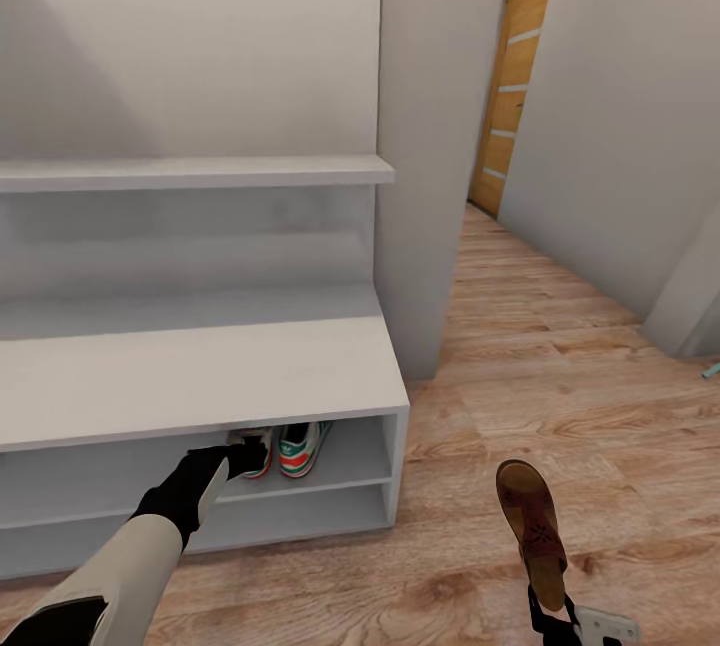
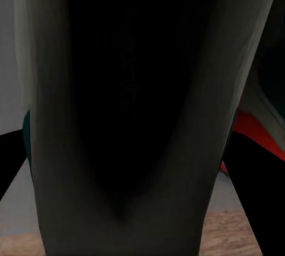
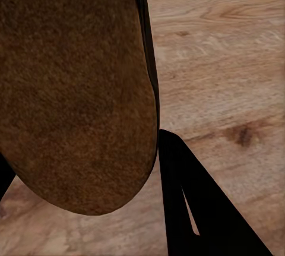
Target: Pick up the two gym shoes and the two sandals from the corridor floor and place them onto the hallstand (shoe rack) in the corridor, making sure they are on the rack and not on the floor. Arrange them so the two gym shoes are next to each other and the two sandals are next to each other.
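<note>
The pale-grey hallstand (image 1: 200,376) stands against the wall on the left. Two gym shoes sit side by side at the right end of its upper shelf slot. The right gym shoe (image 1: 302,449) stands free. My left gripper (image 1: 238,458) reaches into the slot and is shut on the left gym shoe (image 1: 260,448). In the left wrist view that shoe's dark opening (image 2: 136,89) spans the gap between my fingers, and a red-orange patch of the other shoe (image 2: 256,132) shows beside it. My right gripper (image 1: 552,614) is shut on a brown sandal (image 1: 530,521) held above the corridor floor (image 1: 560,396); its sole (image 3: 71,89) shows up close.
A grey wall pillar (image 1: 440,126) borders the hallstand's right end. Beyond it the corridor runs back to an orange wooden door (image 1: 510,96). A small teal object (image 1: 710,370) lies at the right edge. The hallstand's bench top (image 1: 200,366) and upper shelf (image 1: 200,172) carry nothing.
</note>
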Robot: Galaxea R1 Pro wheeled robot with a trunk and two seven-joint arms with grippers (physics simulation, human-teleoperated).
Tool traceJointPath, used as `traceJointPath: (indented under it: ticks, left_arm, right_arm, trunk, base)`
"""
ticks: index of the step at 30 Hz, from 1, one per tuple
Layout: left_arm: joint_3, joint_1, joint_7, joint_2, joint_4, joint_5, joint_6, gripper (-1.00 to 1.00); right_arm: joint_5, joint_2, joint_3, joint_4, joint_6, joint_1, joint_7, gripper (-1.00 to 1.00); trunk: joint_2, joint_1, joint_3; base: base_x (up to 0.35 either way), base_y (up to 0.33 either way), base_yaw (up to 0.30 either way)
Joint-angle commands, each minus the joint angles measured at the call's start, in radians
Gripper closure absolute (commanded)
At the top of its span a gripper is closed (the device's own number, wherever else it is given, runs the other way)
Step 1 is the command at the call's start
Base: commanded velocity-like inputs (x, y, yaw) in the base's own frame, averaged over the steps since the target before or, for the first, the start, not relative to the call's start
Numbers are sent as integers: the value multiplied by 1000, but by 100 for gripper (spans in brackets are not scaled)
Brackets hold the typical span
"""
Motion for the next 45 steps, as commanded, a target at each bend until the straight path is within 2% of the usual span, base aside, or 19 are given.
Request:
traceJointPath:
  ticks: [1,13,14,27,45]
  left_arm:
    - [7,0,-8,-1,-2,-8,5,100]
    - [7,-1,-9,0,-1,-8,6,100]
    - [7,-1,-9,0,-1,-8,6,-100]
    - [4,1,-8,2,-1,-8,5,-100]
    - [3,1,-8,7,-1,-4,5,-100]
  right_arm:
    - [5,1,-8,1,-2,-1,8,100]
    - [5,1,-8,1,-2,-1,8,100]
    - [5,1,-8,0,-2,-1,8,100]
    - [5,1,-8,0,-2,-1,8,100]
    - [5,1,-8,0,-2,-1,8,100]
  trunk:
    - [0,0,-1]
    - [0,0,-1]
    - [0,0,-1]
    - [0,0,-1]
    - [0,0,-1]
  base:
    - [7,-3,0]
    - [1,0,0]
    - [0,0,0]
    - [-31,5,0]
    - [-299,113,0]
